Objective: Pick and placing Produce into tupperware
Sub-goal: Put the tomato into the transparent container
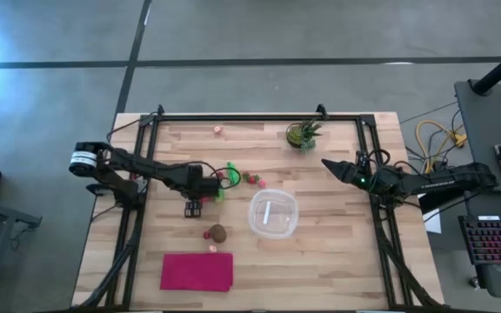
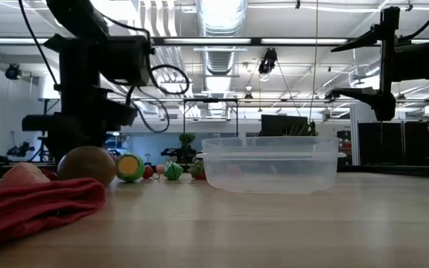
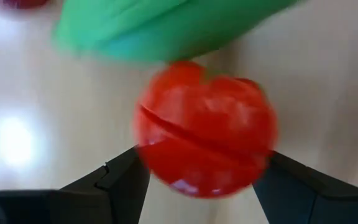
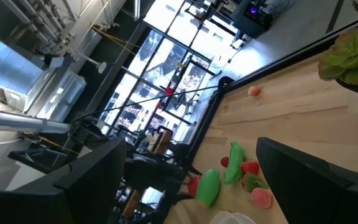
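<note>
My left gripper [image 3: 204, 158] points down at the table's left middle [image 1: 214, 183], shut on a round red produce piece [image 3: 204, 134]. A green oblong piece [image 3: 160, 28] lies right beside it. More green, red and pink pieces [image 1: 249, 178] lie just to the right. A brown round piece [image 1: 218, 232] and small red and pink ones lie nearer the front. The clear tupperware [image 1: 273, 215] stands at the table's middle, with nothing in it that I can see. My right gripper [image 1: 329, 163] hangs open above the table's right side, holding nothing. My left gripper pinches the red piece by two opposite sides [image 3: 148, 168] between its two fingers, coming from above and pointing down. A slit runs across the piece's top. I cannot tell whether it is clear of the table.
A magenta cloth [image 1: 197, 271] lies flat at the front left. A potted green plant [image 1: 303, 135] stands at the far edge, with a lone pink piece [image 1: 218, 130] to its left. A black frame [image 1: 259, 117] runs round the table's edges.
</note>
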Controlling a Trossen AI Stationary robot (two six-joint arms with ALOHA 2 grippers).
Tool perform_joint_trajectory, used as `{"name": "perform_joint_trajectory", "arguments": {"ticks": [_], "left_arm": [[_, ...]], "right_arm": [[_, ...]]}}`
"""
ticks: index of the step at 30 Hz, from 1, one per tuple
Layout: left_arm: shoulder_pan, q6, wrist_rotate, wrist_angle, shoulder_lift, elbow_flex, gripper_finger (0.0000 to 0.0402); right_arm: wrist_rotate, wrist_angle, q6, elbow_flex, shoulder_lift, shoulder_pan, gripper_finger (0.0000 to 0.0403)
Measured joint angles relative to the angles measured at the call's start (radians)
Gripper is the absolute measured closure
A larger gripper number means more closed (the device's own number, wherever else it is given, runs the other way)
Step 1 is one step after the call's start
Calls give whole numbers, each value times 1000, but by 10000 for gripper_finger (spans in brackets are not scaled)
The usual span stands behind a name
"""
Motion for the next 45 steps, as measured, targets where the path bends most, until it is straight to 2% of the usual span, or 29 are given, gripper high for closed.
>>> {"name": "perform_joint_trajectory", "arguments": {"ticks": [11, 21, 29, 39, 42, 45], "left_arm": [[1, 46, 59, 58, -100, -11, 159], [6, 22, 67, 163, -17, -13, 159], [6, -9, 92, 207, -37, -14, 159], [-5, -104, 194, 271, -54, -4, 159], [-19, -110, 265, 282, -54, 0, 159], [-35, -101, 267, 302, -54, 1, 159]], "right_arm": [[-3, -23, -1, 0, 0, 0, 51], [-3, -34, 0, 0, 0, 0, 51], [-7, -39, 0, 0, 0, 0, 51], [-7, -48, 6, 0, 0, 0, 51], [-8, -48, 18, 0, 0, 0, 51], [-10, -48, 19, 0, 0, 0, 51]]}}
